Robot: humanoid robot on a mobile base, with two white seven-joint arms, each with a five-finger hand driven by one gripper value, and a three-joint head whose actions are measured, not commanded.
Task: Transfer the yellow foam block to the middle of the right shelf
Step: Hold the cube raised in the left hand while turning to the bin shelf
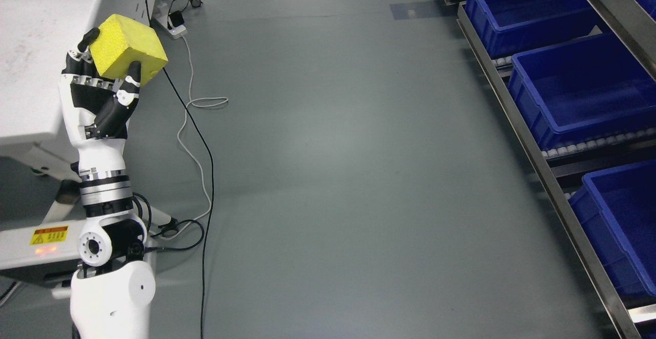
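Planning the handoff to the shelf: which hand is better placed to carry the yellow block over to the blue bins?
Left. The left hand already grips the yellow foam block beside the white table. No right arm is in view, though the blue bins lie far right.

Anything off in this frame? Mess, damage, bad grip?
Only the loose cables trailing across the floor beside the white table, a possible snag. The left hand grips the yellow foam block cleanly; the blue bins sit square.

Table [31,46] left, bins [579,87] on shelf [517,123] right
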